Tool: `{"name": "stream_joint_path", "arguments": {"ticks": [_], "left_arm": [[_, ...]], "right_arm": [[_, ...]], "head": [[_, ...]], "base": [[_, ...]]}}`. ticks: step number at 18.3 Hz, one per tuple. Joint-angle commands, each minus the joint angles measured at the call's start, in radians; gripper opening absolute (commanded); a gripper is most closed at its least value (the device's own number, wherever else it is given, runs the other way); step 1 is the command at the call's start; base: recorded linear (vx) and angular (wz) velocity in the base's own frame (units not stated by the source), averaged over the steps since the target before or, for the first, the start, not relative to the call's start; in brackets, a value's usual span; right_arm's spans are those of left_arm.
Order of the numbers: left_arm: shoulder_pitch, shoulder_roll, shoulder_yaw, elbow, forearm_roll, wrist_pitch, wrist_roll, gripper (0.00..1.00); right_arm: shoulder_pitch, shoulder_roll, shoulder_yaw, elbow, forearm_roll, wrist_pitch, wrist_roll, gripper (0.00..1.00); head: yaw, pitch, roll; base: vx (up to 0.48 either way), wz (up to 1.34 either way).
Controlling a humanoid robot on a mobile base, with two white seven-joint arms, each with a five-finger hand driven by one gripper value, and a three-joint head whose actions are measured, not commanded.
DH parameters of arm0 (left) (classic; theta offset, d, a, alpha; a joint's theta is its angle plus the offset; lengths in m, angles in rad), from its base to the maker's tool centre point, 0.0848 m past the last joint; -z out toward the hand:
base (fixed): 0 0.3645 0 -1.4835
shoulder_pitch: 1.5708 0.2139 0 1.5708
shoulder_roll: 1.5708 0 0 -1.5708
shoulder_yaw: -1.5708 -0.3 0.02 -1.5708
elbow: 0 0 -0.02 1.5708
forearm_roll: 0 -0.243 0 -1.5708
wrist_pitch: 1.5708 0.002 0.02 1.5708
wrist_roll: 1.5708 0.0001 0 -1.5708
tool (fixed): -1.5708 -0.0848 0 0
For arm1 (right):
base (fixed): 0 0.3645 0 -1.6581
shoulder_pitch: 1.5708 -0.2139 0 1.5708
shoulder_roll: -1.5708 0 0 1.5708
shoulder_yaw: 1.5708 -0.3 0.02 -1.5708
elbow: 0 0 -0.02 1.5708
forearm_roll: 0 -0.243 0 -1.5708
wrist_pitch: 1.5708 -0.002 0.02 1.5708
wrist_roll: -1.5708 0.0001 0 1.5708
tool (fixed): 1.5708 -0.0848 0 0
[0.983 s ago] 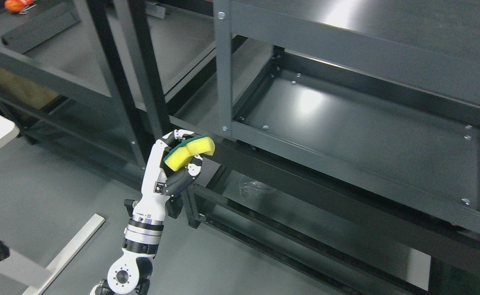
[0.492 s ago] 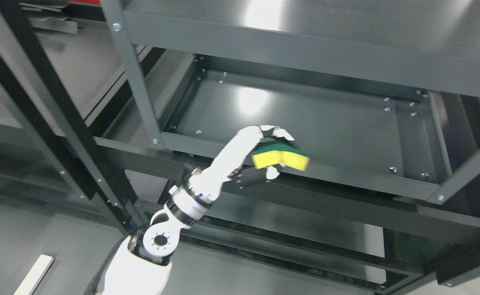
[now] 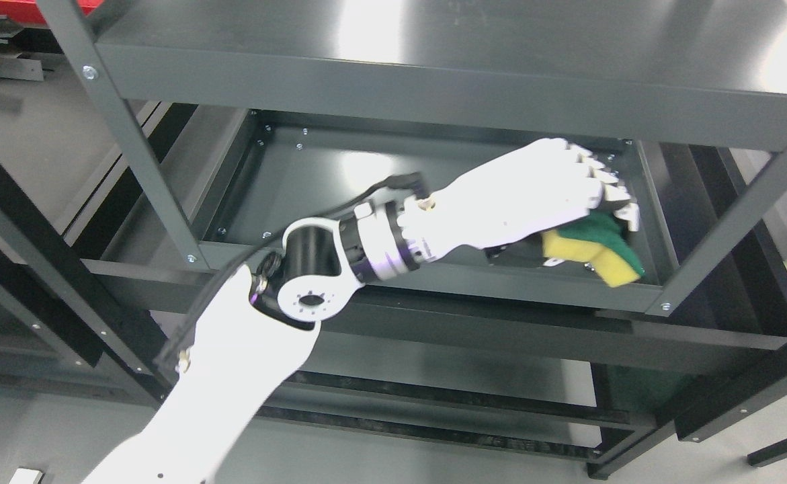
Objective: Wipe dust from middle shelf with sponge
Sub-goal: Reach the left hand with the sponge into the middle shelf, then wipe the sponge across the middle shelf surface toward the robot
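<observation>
My left hand (image 3: 591,225) is shut on a yellow sponge with a green scrub side (image 3: 595,252). The arm comes in from the lower left and reaches over the front lip into the middle shelf (image 3: 366,188) of the dark grey metal rack. The hand and sponge are at the shelf's right front corner, near the front rim. I cannot tell whether the sponge touches the shelf floor. The right hand is out of view.
The top shelf (image 3: 433,60) overhangs the middle one closely. Upright posts stand at the front left (image 3: 138,161) and front right (image 3: 736,222). A lower shelf (image 3: 447,376) lies beneath. Another rack shows at the left.
The camera has shifted, so the rack now sits more centred. My left hand has moved right and into the middle shelf with the sponge, from the front rim to the right front corner.
</observation>
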Motion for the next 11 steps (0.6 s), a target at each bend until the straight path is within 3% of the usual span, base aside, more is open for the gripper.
{"name": "stream_joint_path", "arguments": {"ticks": [1,8,11], "left_arm": [[-0.175,0.017,-0.144,-0.015,-0.022,-0.03,-0.02,0.0],[-0.163,0.017,-0.097,-0.074,-0.02,-0.044,-0.073,0.0],[-0.103,0.017,0.056,-0.078,-0.022,-0.171,-0.164,0.0]], "right_arm": [[0.0,-0.017,0.0,-0.017,0.0,-0.001,0.001,1.0],[0.0,-0.017,0.0,-0.017,0.0,-0.001,0.001,1.0],[0.0,-0.017,0.0,-0.017,0.0,-0.001,0.001,1.0]], "head": [[0.0,0.0,0.0],[0.0,0.0,0.0],[0.0,0.0,0.0]], "base": [[0.016,-0.09],[-0.006,0.04],[-0.01,0.06]]}}
